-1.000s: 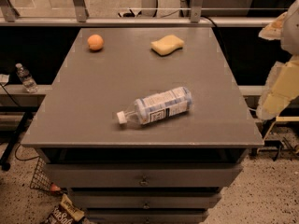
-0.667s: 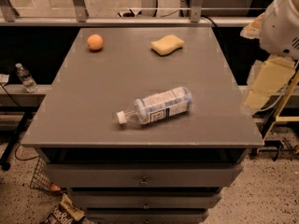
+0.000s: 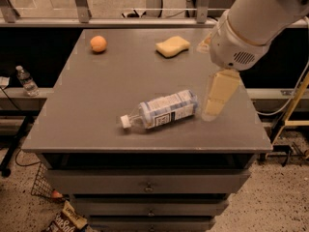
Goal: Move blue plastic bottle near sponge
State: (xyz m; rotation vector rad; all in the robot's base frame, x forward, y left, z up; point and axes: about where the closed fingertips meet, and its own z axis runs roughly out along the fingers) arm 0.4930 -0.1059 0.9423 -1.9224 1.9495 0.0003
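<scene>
The gripper [image 3: 211, 79] is hovering at 3 o'clock of the bottle [image 3: 166, 109], fingers spread and grasping nothing, apparently lining up a pick, while the bottle is lying sideways on the table [image 3: 91, 110], well apart from the sponge [image 3: 173, 46] at its 12 o'clock.

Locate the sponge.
In the camera view, the sponge lies at the table's far edge, right of the orange, beyond the blue plastic bottle; the gripper hovers just right of that bottle.
</scene>
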